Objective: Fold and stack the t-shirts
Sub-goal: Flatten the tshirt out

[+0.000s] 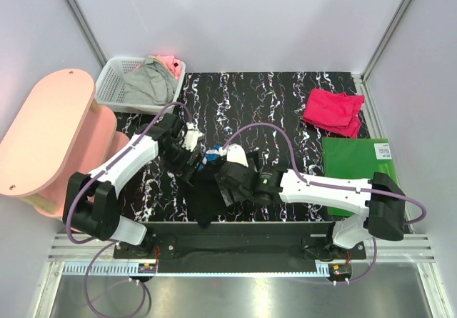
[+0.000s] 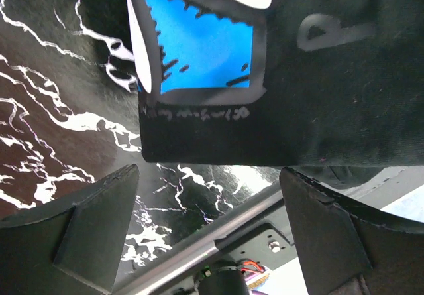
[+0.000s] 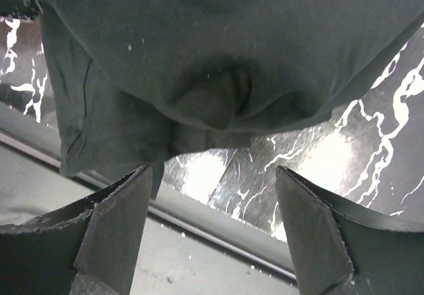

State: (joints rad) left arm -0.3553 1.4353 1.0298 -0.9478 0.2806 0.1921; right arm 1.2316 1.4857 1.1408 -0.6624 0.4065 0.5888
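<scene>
Nearest the arms, the black t-shirt [image 1: 203,198] lies bunched at the near edge of the table [image 1: 285,89], well to the left of the green board [image 1: 353,162]. Its lower end droops over that edge. Its long axis runs near to far, with the blue-and-white print at the far end.

The left gripper [image 1: 191,155] sits at the shirt's far-left side. Its jaws stand wide apart and empty, and its wrist view shows a hem and the blue print just ahead of them.

The right gripper [image 1: 224,182] comes in from the green board's side, also with jaws apart and nothing between them. Dark cloth is bunched just ahead.

The shirt lies between the two arms, and both are about equally close. Any fold looks likely to turn on taking the cloth from both flanks.

One crimson-pink t-shirt [image 1: 333,111] lies folded just beyond the green board.

Far to the board's left stands one white basket [image 1: 114,71], holding a grey garment [image 1: 150,83] and a pink one [image 1: 170,62].

The count is two t-shirts on the table, two garments in the basket, and one board.
</scene>
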